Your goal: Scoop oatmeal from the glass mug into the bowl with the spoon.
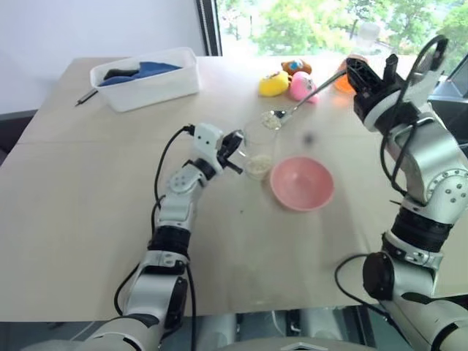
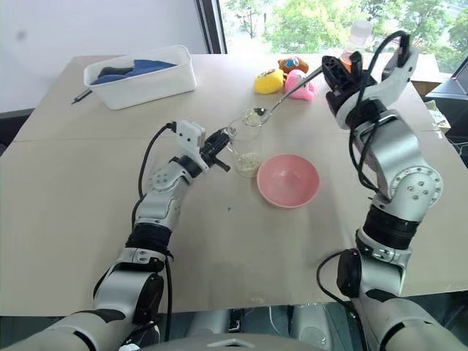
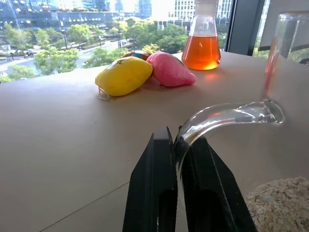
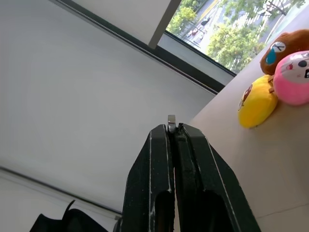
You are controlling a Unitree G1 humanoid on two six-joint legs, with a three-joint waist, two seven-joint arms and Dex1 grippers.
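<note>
Right hand [image 2: 327, 71] clamps the spoon [image 2: 281, 102], slanting down-left to the glass mug [image 2: 247, 150]; left hand [image 2: 221, 146] pinches its handle.

Pink bowl [image 1: 302, 183]; clear glass mug [image 1: 259, 150]; cream oatmeal [image 1: 257, 167]; silvery spoon [image 1: 303, 101]; orange flask liquid [image 3: 201, 51].

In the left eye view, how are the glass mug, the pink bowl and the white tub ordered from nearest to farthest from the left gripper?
1. Glass mug: the left gripper holds its handle.
2. Pink bowl: beside the mug, to the robot's right.
3. White tub: at the far left of the table.
</note>
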